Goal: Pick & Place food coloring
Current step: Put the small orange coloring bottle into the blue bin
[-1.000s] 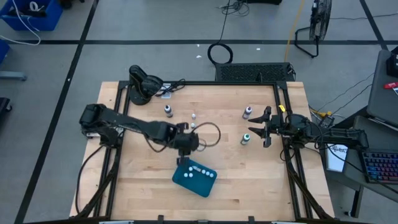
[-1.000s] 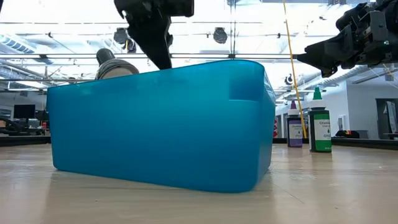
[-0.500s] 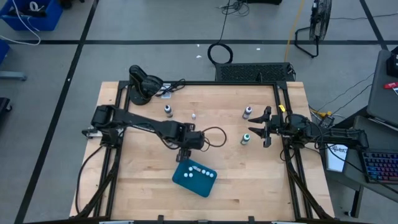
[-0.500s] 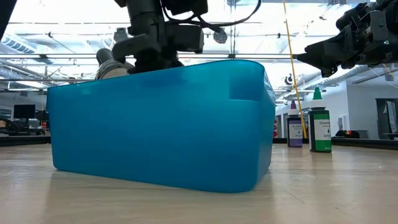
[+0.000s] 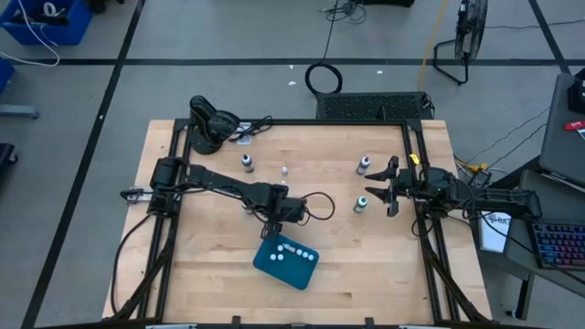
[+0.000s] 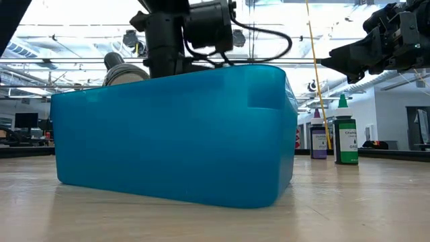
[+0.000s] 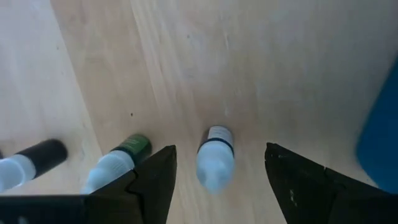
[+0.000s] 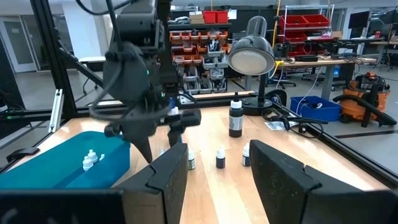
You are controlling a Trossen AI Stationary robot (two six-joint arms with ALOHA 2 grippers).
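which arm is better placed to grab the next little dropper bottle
Left. Its open claw hangs over a small dropper bottle beside the teal tray. The right claw waits near the table's right edge.

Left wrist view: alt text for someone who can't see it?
The left gripper points down at the wooden table, fingers open around a small whitish dropper bottle between them. Two more bottles, one green and one black, lie off to one side; the teal tray's edge shows opposite.
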